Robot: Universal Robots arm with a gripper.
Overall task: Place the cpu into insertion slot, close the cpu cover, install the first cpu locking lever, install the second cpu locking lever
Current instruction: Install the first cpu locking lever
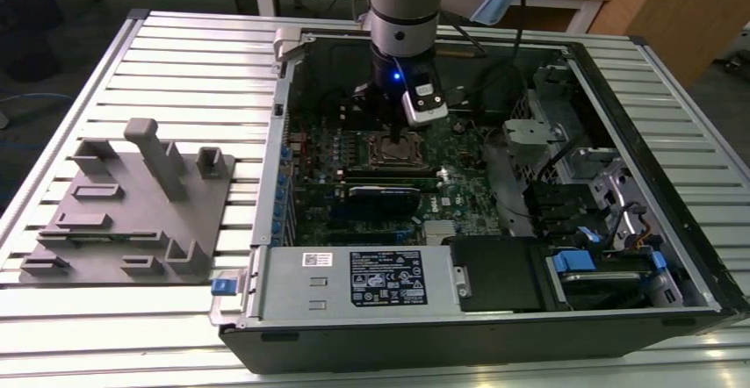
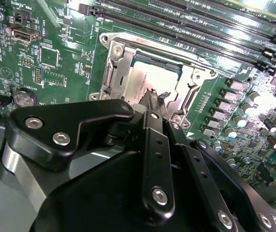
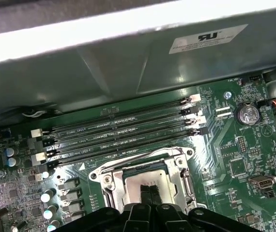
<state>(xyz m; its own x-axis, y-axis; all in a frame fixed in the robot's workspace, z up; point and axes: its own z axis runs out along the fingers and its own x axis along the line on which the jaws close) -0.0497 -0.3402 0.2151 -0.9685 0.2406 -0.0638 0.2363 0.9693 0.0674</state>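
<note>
The cpu [image 3: 132, 186] [image 2: 139, 81] lies flat in the insertion slot [image 1: 396, 151] on the green motherboard, its dull silver top showing. The cpu cover [image 3: 182, 180] [image 2: 115, 72], a silver frame, appears to lie down around it. A thin metal locking lever [image 3: 143, 156] [image 2: 169, 48] runs along the slot's edge beside the memory slots. My gripper [image 1: 405, 133] [image 2: 156, 99] [image 3: 147, 192] hangs straight over the slot. Its two black fingers are pressed together, with the tips on or just above the cpu's top and nothing between them.
Long black memory slots [image 3: 123, 130] run beside the socket, with the case's grey wall [image 3: 128, 63] behind them. A dark card [image 1: 381, 190], the power supply [image 1: 351, 278] and drive bays [image 1: 586, 212] surround the board. A grey fixture plate [image 1: 129, 204] lies at the exterior view's left.
</note>
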